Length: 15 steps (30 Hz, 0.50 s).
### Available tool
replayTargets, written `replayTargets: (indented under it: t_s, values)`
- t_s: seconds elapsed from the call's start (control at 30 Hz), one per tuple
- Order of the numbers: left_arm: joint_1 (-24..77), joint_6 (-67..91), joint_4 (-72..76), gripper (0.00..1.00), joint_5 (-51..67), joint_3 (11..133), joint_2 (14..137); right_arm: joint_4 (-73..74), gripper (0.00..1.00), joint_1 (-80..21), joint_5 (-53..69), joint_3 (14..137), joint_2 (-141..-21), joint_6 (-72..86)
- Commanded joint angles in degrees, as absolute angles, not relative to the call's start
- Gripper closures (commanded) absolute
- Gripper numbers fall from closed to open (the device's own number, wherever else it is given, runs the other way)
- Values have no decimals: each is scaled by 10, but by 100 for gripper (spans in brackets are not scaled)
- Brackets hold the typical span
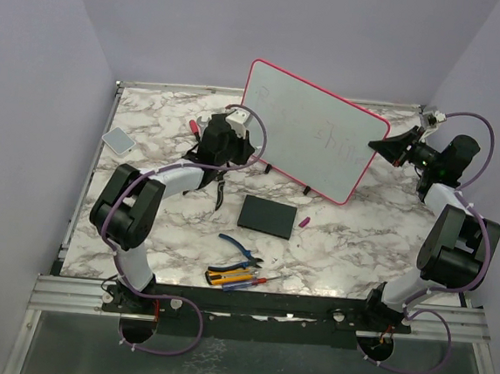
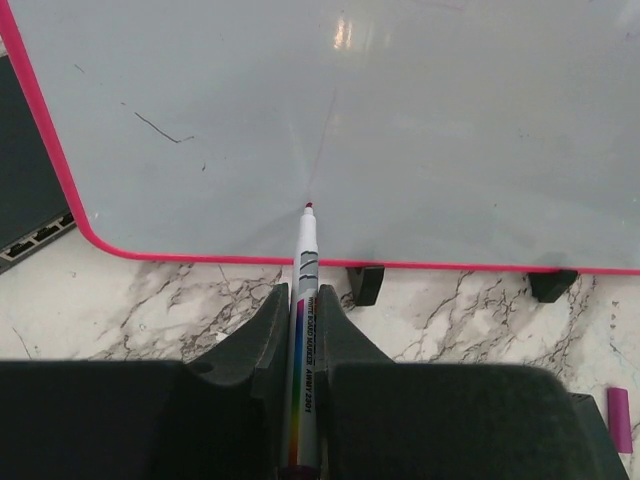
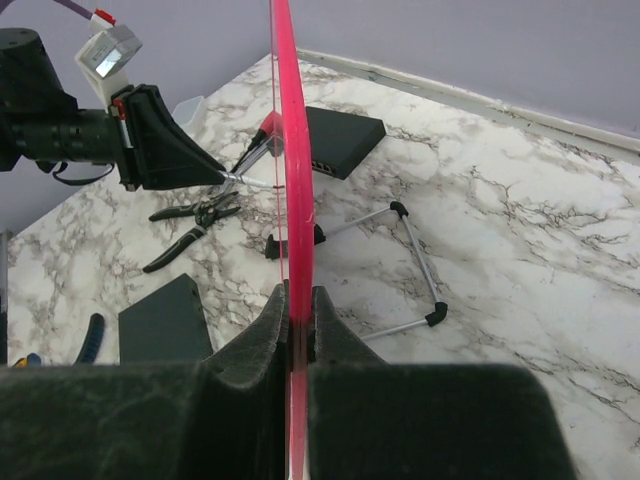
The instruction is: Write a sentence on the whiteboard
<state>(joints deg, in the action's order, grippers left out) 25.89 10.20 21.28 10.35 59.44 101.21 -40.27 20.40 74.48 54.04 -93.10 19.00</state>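
The whiteboard (image 1: 312,122) stands tilted on small black feet (image 2: 365,283) at the middle back, its pink frame (image 3: 291,150) seen edge-on in the right wrist view. The sentence (image 1: 331,137) shows only as faint greyish lettering on the board's right half. My left gripper (image 2: 302,290) is shut on a white marker (image 2: 305,340). The marker's red tip (image 2: 308,205) rests at the board's lower surface, just above the bottom frame. A thin faint line rises from the tip. My right gripper (image 3: 297,292) is shut on the board's right edge (image 1: 378,150).
A flat black slab (image 1: 267,216) lies in front of the board with a small pink cap (image 1: 304,220) beside it. Blue-handled pliers (image 1: 240,252) and screwdrivers (image 1: 233,278) lie near the front edge. A grey pad (image 1: 118,140) sits at the left. Walls close three sides.
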Motion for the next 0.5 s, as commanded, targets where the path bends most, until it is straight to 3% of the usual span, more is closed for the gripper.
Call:
replayTargets:
  t_s: [0.0,0.47]
  values:
    - [265,92,214,100,82,577,1016,-374,99,197,751,533,-935,161]
    - [266,87,206,100,75,575,1010,-376,99,194,750,530,-932,162]
